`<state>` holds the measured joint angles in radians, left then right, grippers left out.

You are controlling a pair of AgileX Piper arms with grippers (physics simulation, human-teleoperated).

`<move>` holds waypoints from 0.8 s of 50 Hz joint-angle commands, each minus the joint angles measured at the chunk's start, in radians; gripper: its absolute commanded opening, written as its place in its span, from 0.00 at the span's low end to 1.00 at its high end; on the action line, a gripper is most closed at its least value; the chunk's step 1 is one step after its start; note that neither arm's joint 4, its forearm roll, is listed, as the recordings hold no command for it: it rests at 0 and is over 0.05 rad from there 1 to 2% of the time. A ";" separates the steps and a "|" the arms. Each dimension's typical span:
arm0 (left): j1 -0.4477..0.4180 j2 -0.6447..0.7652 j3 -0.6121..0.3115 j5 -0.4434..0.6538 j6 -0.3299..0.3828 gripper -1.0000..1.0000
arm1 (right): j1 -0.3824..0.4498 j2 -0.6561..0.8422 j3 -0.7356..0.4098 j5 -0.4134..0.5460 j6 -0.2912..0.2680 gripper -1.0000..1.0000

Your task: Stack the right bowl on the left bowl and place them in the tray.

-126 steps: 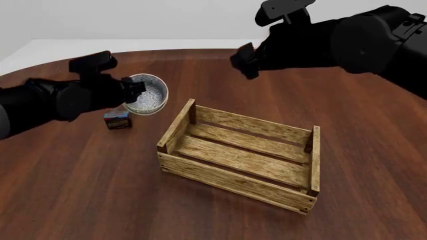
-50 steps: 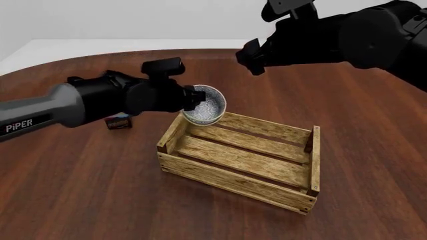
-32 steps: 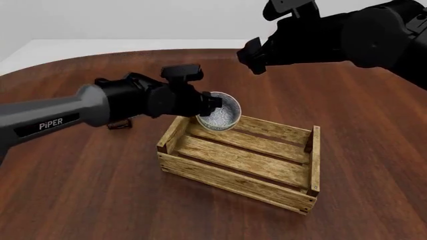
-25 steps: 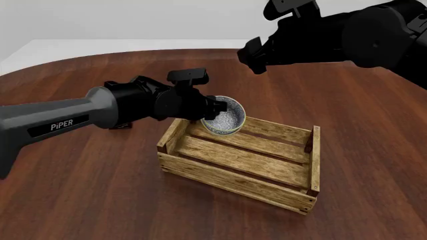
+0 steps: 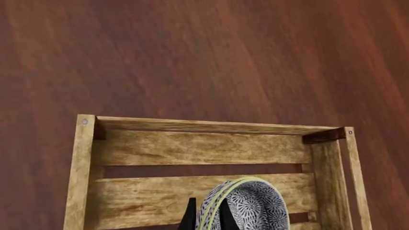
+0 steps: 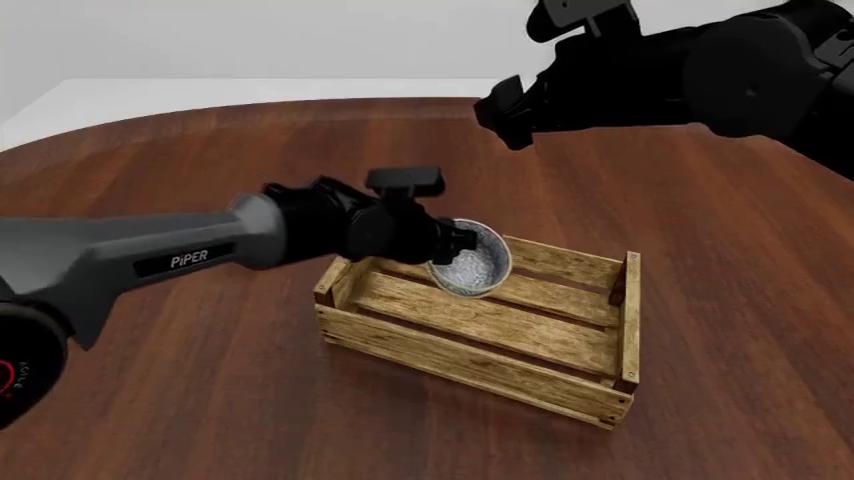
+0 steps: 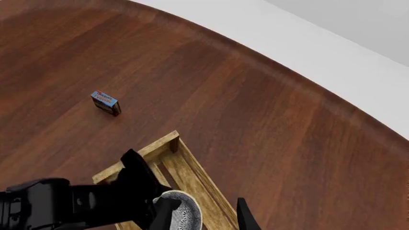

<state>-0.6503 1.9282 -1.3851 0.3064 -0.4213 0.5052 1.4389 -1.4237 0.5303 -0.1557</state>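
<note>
We have the bowl stack [image 6: 473,266] pinched by its rim in the left end effector [image 6: 461,243], hovering tilted over the tray [image 6: 400,345]. Only lowering and release remain (right end effector [image 6: 497,112] idle, state unclear).

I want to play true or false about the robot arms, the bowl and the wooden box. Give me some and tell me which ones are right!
1. The left gripper holds a patterned bowl by its rim. True.
2. The bowl is over the tray. True.
3. The right gripper is carrying a bowl too. False: nothing is in it, and it hangs high above the table.
4. The small box lies inside the tray. False: it lies on the table, apart from the tray.
5. The tray is made of blue plastic. False: it is light-wood slats.
</note>
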 commanded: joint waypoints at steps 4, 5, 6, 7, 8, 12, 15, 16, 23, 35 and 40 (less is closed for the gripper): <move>0.014 0.072 -0.002 -0.043 0.008 0.00 | 0.022 0.002 0.021 -0.012 0.006 1.00; 0.014 0.072 -0.002 -0.043 0.008 0.00 | 0.022 0.002 0.021 -0.012 0.006 1.00; 0.015 0.081 0.000 -0.049 0.005 0.00 | 0.021 0.003 0.020 -0.011 0.006 1.00; 0.015 0.081 0.000 -0.049 0.005 0.00 | 0.021 0.003 0.020 -0.011 0.006 1.00; 0.017 0.092 -0.004 -0.048 0.007 0.00 | 0.021 0.002 0.019 -0.011 0.007 1.00; 0.014 0.094 0.002 -0.052 0.002 0.00 | 0.022 -0.001 0.020 -0.010 0.007 1.00; 0.014 0.101 0.005 -0.056 0.000 0.00 | 0.022 0.000 0.020 -0.011 0.005 1.00; 0.014 0.101 0.005 -0.056 0.000 0.00 | 0.022 0.000 0.020 -0.011 0.005 1.00; 0.009 0.119 0.021 -0.077 -0.014 0.00 | 0.022 -0.001 0.021 -0.011 0.005 1.00; 0.004 0.151 0.036 -0.101 -0.031 0.00 | 0.021 -0.002 0.023 -0.012 0.004 1.00; 0.003 0.158 0.039 -0.105 -0.034 0.00 | 0.020 -0.002 0.023 -0.012 0.004 1.00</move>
<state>-0.6691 2.0477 -1.3684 0.2447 -0.4691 0.5054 1.4343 -1.4214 0.5313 -0.1593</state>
